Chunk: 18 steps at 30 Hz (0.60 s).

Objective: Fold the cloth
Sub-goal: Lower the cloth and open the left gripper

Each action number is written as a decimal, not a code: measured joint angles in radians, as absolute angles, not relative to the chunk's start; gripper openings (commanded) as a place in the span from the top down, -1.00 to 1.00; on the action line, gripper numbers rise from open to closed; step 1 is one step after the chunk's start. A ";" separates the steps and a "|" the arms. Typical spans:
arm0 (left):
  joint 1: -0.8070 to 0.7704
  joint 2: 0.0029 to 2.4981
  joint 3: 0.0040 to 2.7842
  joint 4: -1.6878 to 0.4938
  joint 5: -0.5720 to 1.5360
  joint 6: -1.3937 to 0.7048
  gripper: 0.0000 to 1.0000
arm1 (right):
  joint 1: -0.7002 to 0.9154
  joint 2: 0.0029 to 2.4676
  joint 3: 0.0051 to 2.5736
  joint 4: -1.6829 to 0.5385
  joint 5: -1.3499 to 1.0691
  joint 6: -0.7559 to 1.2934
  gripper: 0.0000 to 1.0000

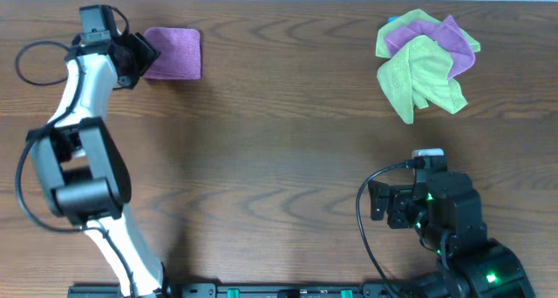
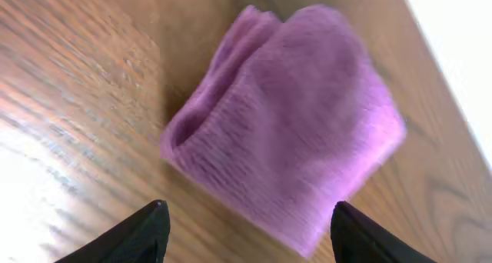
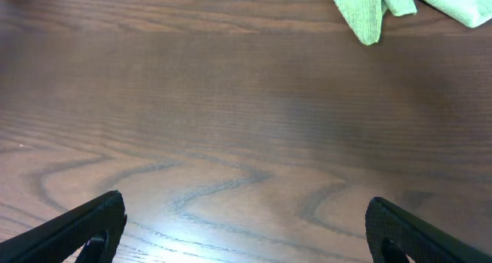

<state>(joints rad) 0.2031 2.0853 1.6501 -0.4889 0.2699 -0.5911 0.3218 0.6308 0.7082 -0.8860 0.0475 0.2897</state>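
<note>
- Desk [image 1: 279,115]: dark brown wood grain. It carries both arms and all the cloths.
- Left arm [image 1: 83,159]: white and black. It rises from the near edge at the left and stretches to the far-left corner, with the wrist bent in toward the desk's middle.
- Right arm [image 1: 453,220]: black, folded low by the near edge at the right, with its wrist camera looking across bare wood toward the far edge.
- Heap of cloths [image 1: 425,64]: lime-green pieces bunched with a darker purple one, near the far-right corner. The right wrist view catches only a green tip [image 3: 361,9].
- The cloth [image 1: 174,54]: light purple and fuzzy, lying folded into a compact layered pad by the far edge, toward the far-left corner. Its stacked folds show in the left wrist view [image 2: 292,117].
- Left end effector [image 2: 250,217]: fingers spread wide and clamping nothing. The cloth's nearest corner lies on the desk well below the two fingertips; neither one touches it. From overhead it sits [image 1: 139,58] at the cloth's left side.
- Right end effector [image 3: 246,217]: jaws fully apart, empty, over bare desk and well apart from every cloth.
</note>
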 measured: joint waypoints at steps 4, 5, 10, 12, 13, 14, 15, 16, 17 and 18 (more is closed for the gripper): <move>0.203 1.954 1.652 -0.582 0.258 -0.566 -0.37 | 0.322 0.631 0.708 -0.886 0.047 0.290 -0.99; 0.203 1.927 1.652 -0.606 0.257 -0.560 -0.37 | 0.322 0.631 0.708 -0.886 0.048 0.290 -0.99; 0.203 1.815 1.654 -0.738 0.257 -0.533 -0.37 | 0.322 0.631 0.708 -0.886 0.047 0.290 -0.99; 0.203 1.773 1.654 -0.783 0.259 -0.518 -0.37 | 0.322 0.630 0.708 -0.887 0.047 0.290 -0.98; 0.203 1.744 1.654 -0.808 0.260 -0.507 -0.38 | 0.322 0.630 0.708 -0.886 0.047 0.290 -0.98; 0.203 1.713 1.654 -0.829 0.260 -0.495 -0.37 | 0.322 0.631 0.708 -0.886 0.047 0.290 -0.99; 0.203 1.680 1.654 -0.855 0.261 -0.478 -0.38 | 0.322 0.631 0.708 -0.886 0.047 0.290 -0.99; 0.203 1.645 1.654 -0.887 0.261 -0.459 -0.39 | 0.322 0.631 0.708 -0.885 0.047 0.290 -0.99; 0.203 1.608 1.654 -0.918 0.260 -0.439 -0.43 | 0.322 0.631 0.708 -0.886 0.047 0.290 -0.99; 0.203 1.569 1.654 -0.954 0.261 -0.417 -0.60 | 0.322 0.630 0.708 -0.886 0.047 0.290 -0.99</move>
<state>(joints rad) 0.2031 1.5688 1.6543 -0.9543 0.2611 -0.4168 0.3218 0.6304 0.7082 -0.8860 0.0475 0.2897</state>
